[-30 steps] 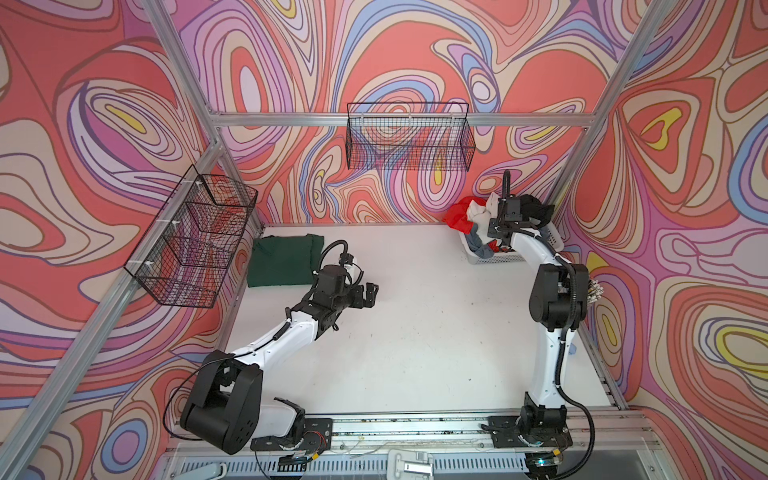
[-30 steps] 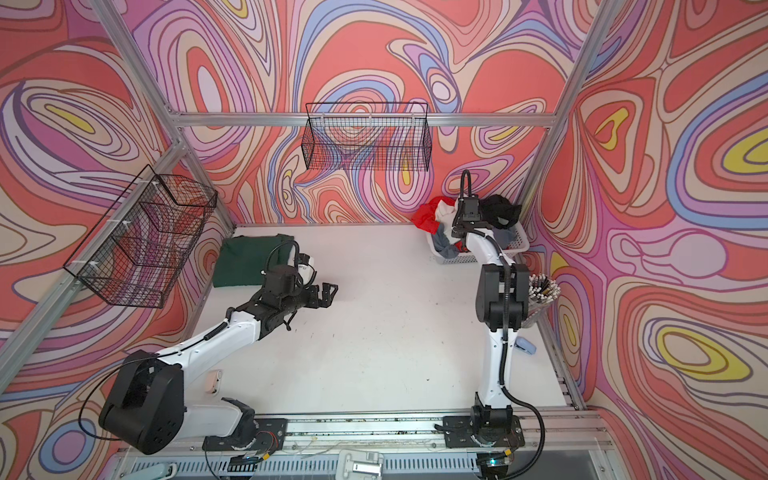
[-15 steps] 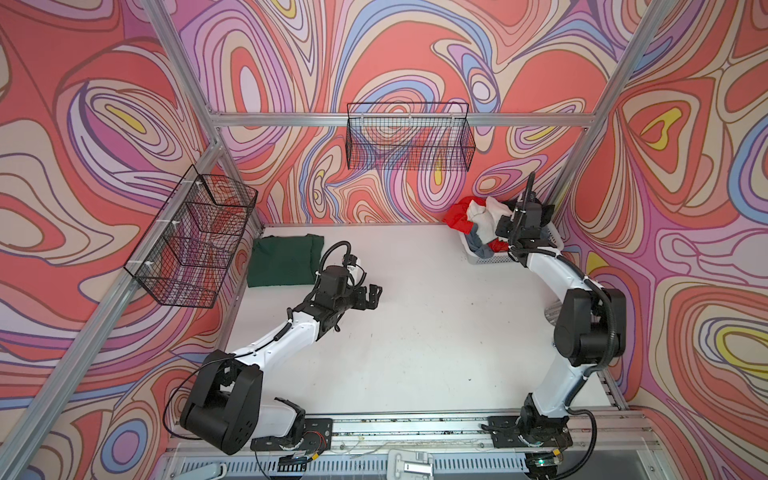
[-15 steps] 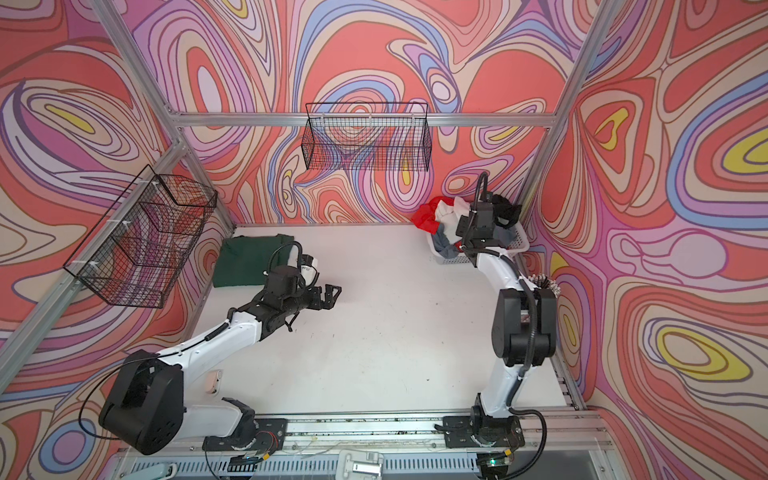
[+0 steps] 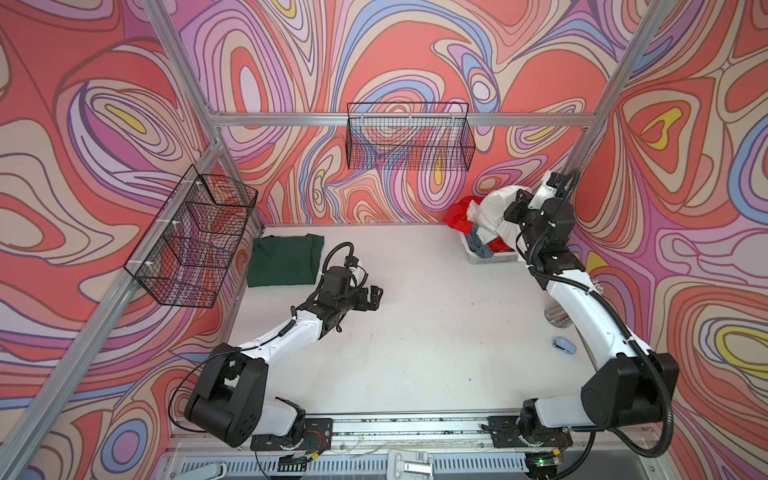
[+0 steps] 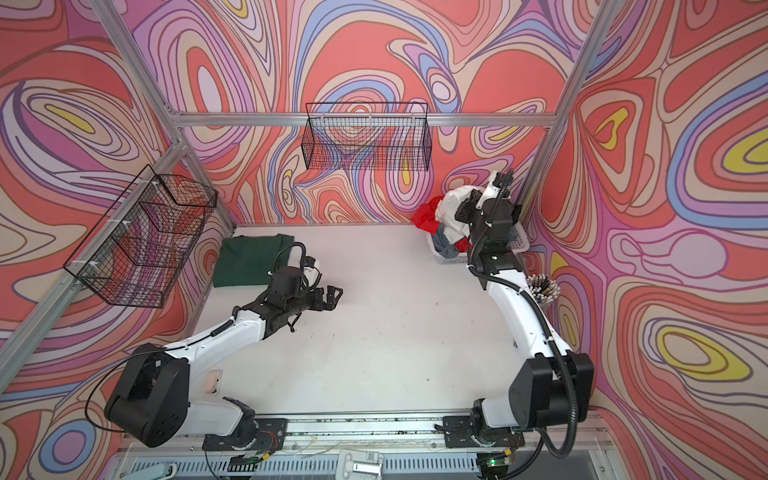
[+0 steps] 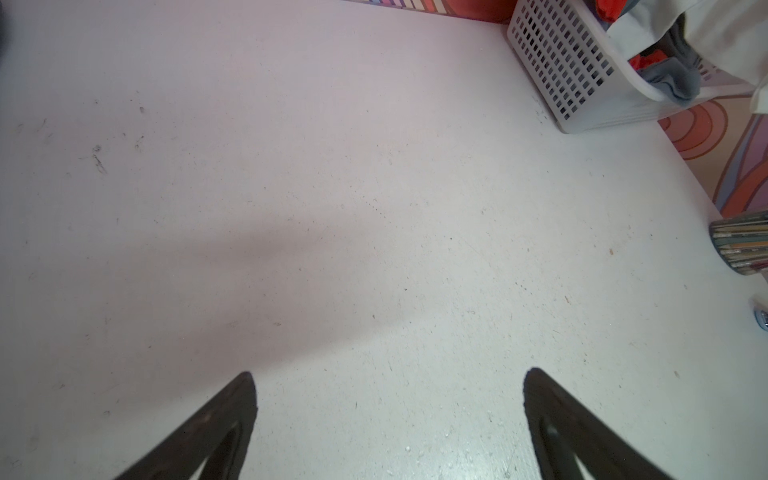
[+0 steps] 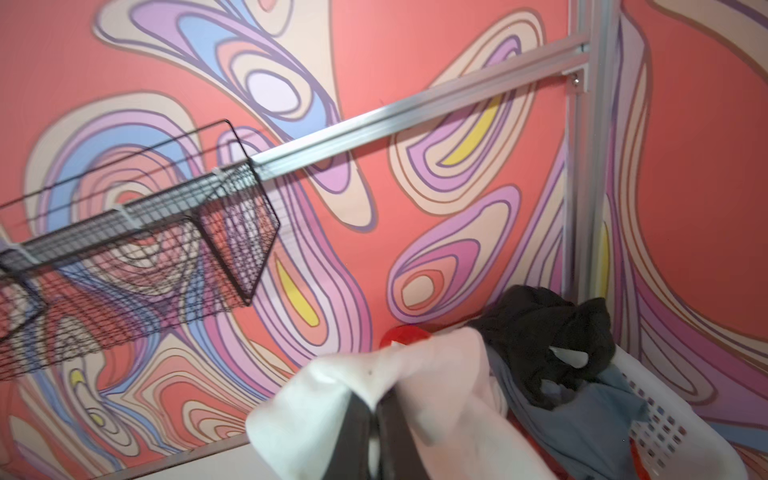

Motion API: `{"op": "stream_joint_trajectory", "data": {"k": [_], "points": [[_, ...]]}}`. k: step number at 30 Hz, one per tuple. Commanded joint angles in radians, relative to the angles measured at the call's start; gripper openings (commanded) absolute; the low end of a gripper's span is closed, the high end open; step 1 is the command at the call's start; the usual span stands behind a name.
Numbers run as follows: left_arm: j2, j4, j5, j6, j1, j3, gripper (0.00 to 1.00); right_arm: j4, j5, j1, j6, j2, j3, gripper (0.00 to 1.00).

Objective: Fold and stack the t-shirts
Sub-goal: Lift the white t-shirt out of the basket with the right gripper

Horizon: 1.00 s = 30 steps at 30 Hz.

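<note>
1. The right gripper (image 8: 375,405) is clamped tight, its two dark fingers (image 8: 353,419) pressed together on a fold of the soft white cotton t-shirt (image 8: 328,411).
2. In both top views that white t-shirt (image 5: 492,206) (image 6: 451,203) is bunched up and held above the white perforated plastic basket (image 5: 494,258) in the far right corner of the table. Its lower part reaches down among the other clothes.
3. The basket (image 8: 665,415) holds the rest of the pile: a crumpled black t-shirt (image 8: 540,328), a grey t-shirt (image 8: 582,415) draped over the rim, and a red t-shirt (image 5: 457,216) hanging over the far side.
4. The left gripper (image 5: 372,297) stands spread as wide as it goes and holds nothing. In the left wrist view its fingertips (image 7: 248,380) hover over the bare white tabletop (image 7: 374,208) without touching any cloth.
5. The dark green t-shirt (image 5: 284,259) (image 6: 249,259) lies folded into a flat rectangle at the far left corner of the table, just beside the left arm and well apart from the basket.
</note>
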Motion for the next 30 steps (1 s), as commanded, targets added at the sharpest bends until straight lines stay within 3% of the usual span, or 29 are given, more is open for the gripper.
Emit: {"op": "stream_joint_trajectory", "data": {"k": [1, 12, 30], "points": [[0.008, 0.012, 0.012, -0.013, -0.009, 0.035, 1.0, -0.026, -0.048, 0.046, -0.023, -0.031, 0.062, 0.0], [-0.015, 0.01, -0.018, -0.013, -0.017, 0.041, 1.0, -0.04, -0.218, 0.198, -0.042, -0.109, 0.109, 0.0], [-0.05, 0.015, -0.032, -0.018, -0.031, 0.051, 1.0, -0.127, -0.378, 0.3, -0.018, -0.099, 0.24, 0.0]]}}
